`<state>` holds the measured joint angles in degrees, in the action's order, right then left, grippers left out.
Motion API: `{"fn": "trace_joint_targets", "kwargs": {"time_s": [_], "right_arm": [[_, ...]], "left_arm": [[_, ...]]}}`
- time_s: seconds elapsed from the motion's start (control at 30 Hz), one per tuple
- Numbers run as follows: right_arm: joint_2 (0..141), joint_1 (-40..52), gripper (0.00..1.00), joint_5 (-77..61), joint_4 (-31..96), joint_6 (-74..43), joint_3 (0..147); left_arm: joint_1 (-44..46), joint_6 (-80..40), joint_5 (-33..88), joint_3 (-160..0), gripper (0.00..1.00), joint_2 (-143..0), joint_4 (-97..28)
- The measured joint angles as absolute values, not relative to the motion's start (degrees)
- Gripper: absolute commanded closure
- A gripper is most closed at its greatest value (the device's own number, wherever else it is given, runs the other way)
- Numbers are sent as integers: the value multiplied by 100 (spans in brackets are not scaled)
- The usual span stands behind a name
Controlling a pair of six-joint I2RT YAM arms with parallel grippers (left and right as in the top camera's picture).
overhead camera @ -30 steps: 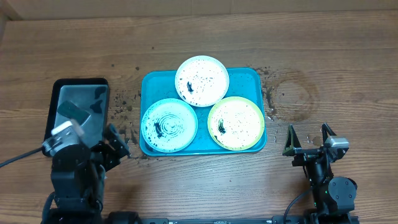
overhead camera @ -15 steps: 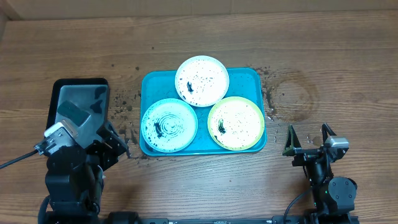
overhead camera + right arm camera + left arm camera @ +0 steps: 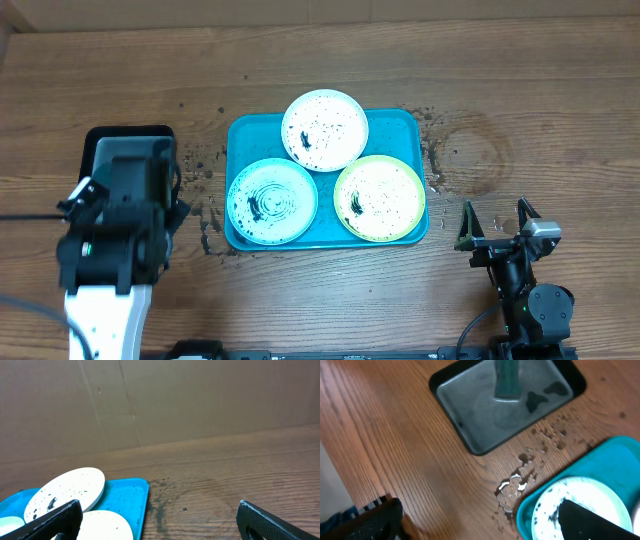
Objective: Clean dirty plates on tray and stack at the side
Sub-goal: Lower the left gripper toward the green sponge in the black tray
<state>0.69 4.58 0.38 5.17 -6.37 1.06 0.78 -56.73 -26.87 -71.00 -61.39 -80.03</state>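
The plates lie all three on the tray (image 3: 245,135), which sits in the middle of the table. The white-rimmed plate (image 3: 324,130) is at the far edge of the tray and its rim reaches out over that edge. The light teal plate (image 3: 272,200) fills the near left corner and the lime green plate (image 3: 379,199) fills the near right corner. The white-rimmed plate meets the two others at their rims. All three centres are speckled with dark dirt, and the teal one has the heaviest smears.

Toward the left edge of the table there is a smaller grey tray with black rim (image 3: 470,410), and a blue-green sponge (image 3: 507,380) lies near its middle. Dark crumbs (image 3: 555,435) and small drops of water (image 3: 512,485) are on the wood between the two trays.

The left arm (image 3: 110,240) is above the grey tray. The left gripper (image 3: 480,510) has its jaws wide apart and holds nothing. The right gripper (image 3: 495,225) is near the near edge of the table, to the right of the tray. Its jaws are also wide and empty.
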Motion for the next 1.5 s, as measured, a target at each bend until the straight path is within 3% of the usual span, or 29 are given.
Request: {"fn": "trace_joint_targets", "kwargs": {"time_s": [0.47,0.83,1.5], "right_arm": [[69,458,0,38,517,-635,106],[69,458,0,40,515,-635,106],[69,458,0,38,517,-633,106]], "left_arm": [[45,-6055,-2897,-7146,0,-6646,-7603],[-829,-5736,-2316,-7583,0,-7373,-7782],[-917,-5636,-2674,-8353,0,-8783,-7561]]}}
